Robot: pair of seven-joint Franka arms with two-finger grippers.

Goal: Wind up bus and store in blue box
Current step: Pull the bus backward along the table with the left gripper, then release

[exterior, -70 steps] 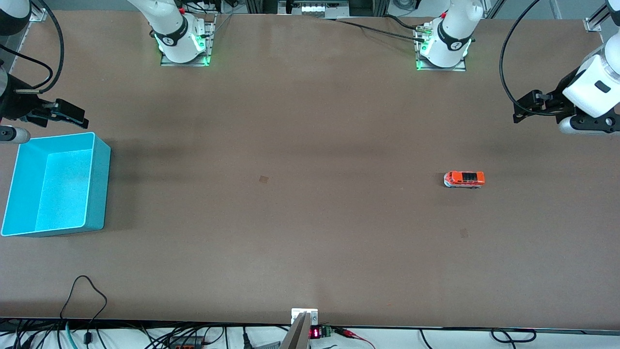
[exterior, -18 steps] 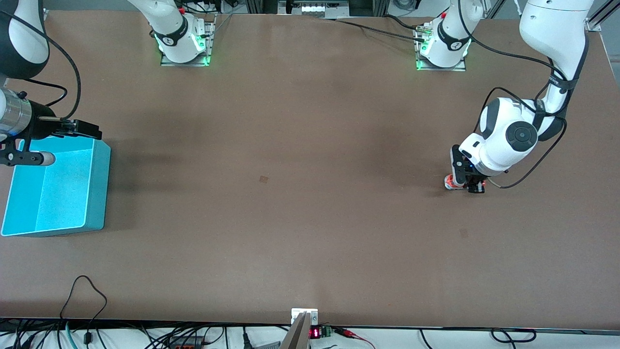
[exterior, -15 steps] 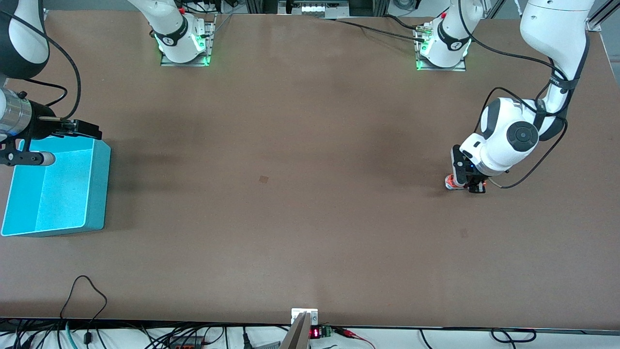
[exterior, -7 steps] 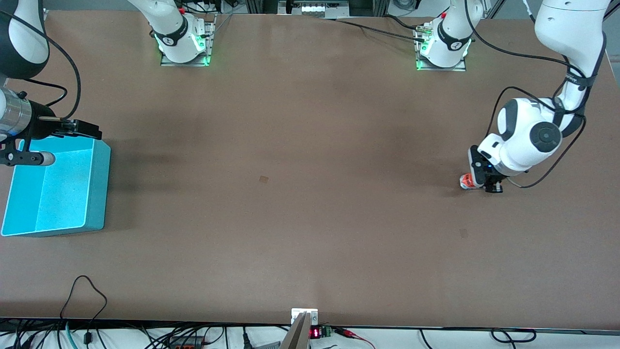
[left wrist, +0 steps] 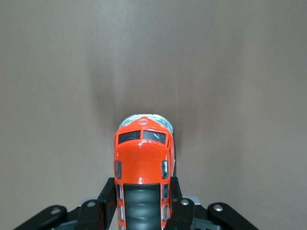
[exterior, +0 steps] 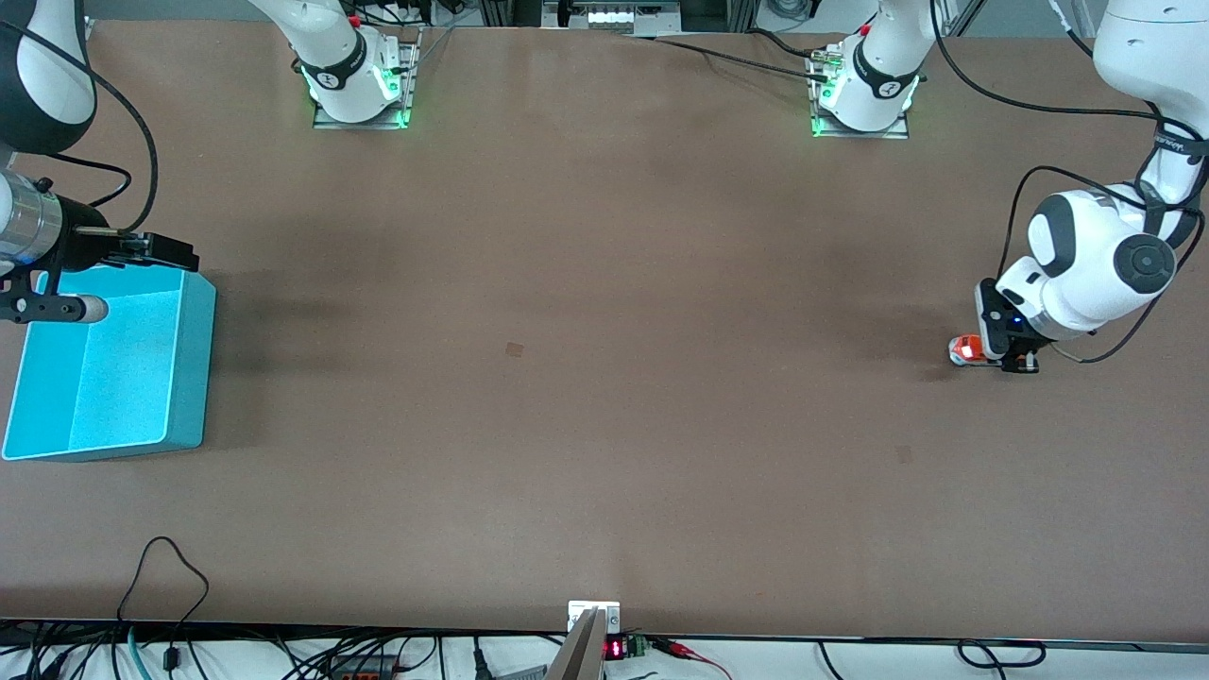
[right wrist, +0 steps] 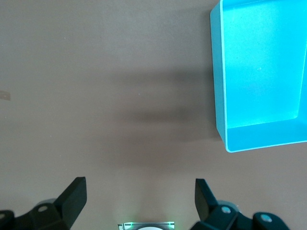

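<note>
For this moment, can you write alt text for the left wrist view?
The left hand is shut on the orange bus, one finger on each side, its windshield end pointing away from the camera. Bare brown table fills the rest.

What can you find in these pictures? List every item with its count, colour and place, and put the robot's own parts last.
bus: one, orange with dark windows, on the table at the left arm's end, clamped in the left gripper.
blue box: one, turquoise, open and with nothing in it, on the table at the right arm's end.
table: one, brown, under everything.
cables: several, black, along the table edge nearest the front camera.
left gripper: one, black, shut on the bus, low at the table.
right gripper: one, black, open, over the table beside the blue box's edge nearest the bases, waiting.
</note>
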